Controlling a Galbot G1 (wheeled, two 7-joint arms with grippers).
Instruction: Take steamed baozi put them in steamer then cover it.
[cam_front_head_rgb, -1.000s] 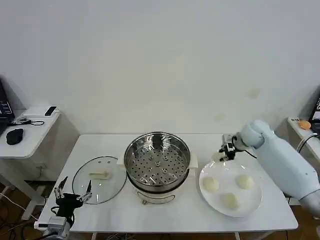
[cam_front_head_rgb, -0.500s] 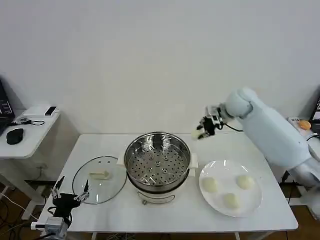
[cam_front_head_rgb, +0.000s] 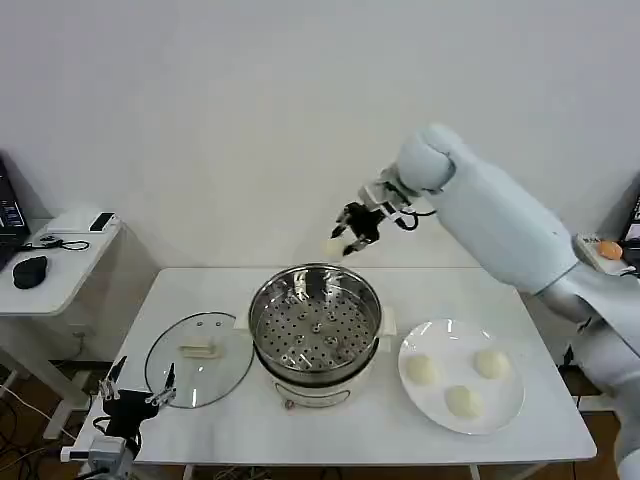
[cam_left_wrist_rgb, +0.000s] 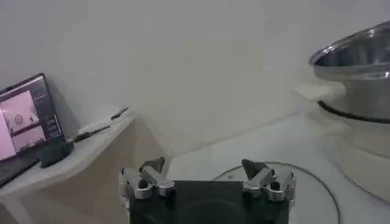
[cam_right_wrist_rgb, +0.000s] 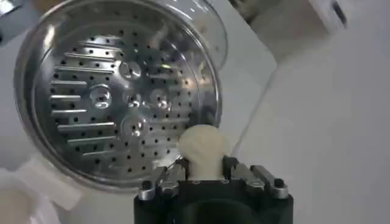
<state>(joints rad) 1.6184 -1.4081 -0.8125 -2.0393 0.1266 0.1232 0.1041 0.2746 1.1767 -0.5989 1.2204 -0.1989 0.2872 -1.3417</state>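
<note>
Baozi number one (cam_front_head_rgb: 333, 247) hangs in the air above the far rim of the steamer (cam_front_head_rgb: 315, 330), pinched between the fingers of the right gripper (cam_front_head_rgb: 345, 240). From the right wrist camera the bun (cam_right_wrist_rgb: 201, 146) reads as a smooth, matte, cream-white ball with a slightly dimpled skin, squeezed at its lower part by the dark jaws, with the pot's tray (cam_right_wrist_rgb: 116, 100) spread out below it.

That tray is a bright stainless disc punched with rows of small round holes and pressed with straight ribs and a few raised circular bosses; it is bare. The pot's wall is polished and mirror-like, and it sits on a white base with a white side handle (cam_front_head_rgb: 387, 322).

Three more buns (cam_front_head_rgb: 421, 369) (cam_front_head_rgb: 490, 363) (cam_front_head_rgb: 462, 401) lie apart from one another on a flat, glossy white plate (cam_front_head_rgb: 512, 400) just to the right of the steamer.

On the steamer's left, the clear glass cover (cam_front_head_rgb: 199, 358) lies flat on the white table (cam_front_head_rgb: 330, 425), metal-rimmed, its white oblong handle facing up.

The left gripper (cam_front_head_rgb: 135, 392) hovers high above the table's near left corner, close to the cover's edge, its two finger tips (cam_left_wrist_rgb: 151, 165) spread wide with nothing between them.
</note>
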